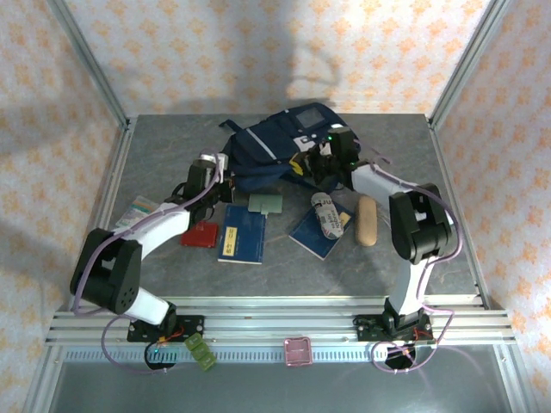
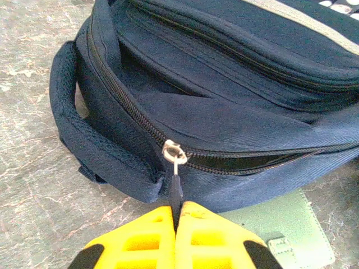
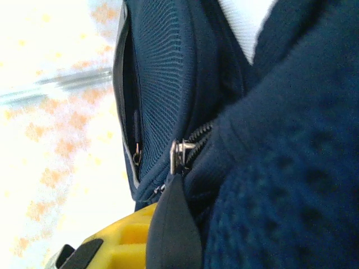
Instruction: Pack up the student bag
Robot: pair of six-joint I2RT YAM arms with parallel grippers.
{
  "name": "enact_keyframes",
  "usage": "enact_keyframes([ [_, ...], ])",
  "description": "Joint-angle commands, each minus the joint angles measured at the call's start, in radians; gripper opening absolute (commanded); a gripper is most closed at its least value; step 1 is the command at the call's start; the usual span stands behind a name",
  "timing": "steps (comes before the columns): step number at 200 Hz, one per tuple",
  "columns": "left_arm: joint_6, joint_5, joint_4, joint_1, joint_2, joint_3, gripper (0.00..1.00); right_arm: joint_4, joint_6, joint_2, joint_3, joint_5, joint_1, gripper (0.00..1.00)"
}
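The large navy-blue fabric backpack (image 1: 267, 142) lay at the far middle of the grey counter (image 1: 155, 163). At its near-left edge, the left gripper (image 2: 175, 216) was closed on a dark zipper pull (image 2: 176, 190). The right gripper (image 1: 318, 162) pressed against its right side, grip unclear.

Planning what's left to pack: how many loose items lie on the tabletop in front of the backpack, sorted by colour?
Blue booklets: 2
Red item: 1
Green wallet: 1
Grey-white roll: 1
Tan pouch: 1
Pale multicoloured packet: 1
Total: 7
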Motion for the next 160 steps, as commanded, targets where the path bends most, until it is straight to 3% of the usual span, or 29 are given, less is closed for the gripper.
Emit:
enact_keyframes([
  [1, -0.03, 0.053, -0.06, -0.028, -0.076, -0.054, 0.0, 0.012, -0.165, 0.039, 0.135, -0.126, 0.003, 0.0],
  [52, -0.094, 0.129, -0.04, -0.033, -0.166, -0.151, 0.0, -0.148, -0.315, 0.115, 0.269, -0.17, -0.019, 0.0],
  [77, -0.093, 0.114, -0.041, -0.06, -0.162, -0.145, 0.0, -0.243, -0.381, 0.137, 0.302, -0.115, -0.053, 0.0],
  [94, -0.081, 0.058, -0.043, -0.092, -0.147, -0.125, 0.0, -0.229, -0.361, 0.14, 0.274, -0.089, -0.087, 0.0],
  [126, -0.053, -0.15, -0.084, -0.101, -0.084, -0.075, 0.0, -0.155, -0.3, 0.128, 0.2, -0.073, -0.133, 0.0],
  [160, -0.064, -0.229, -0.044, -0.025, -0.016, -0.076, 0.0, -0.104, -0.282, 0.087, 0.138, -0.095, -0.137, 0.0],
])
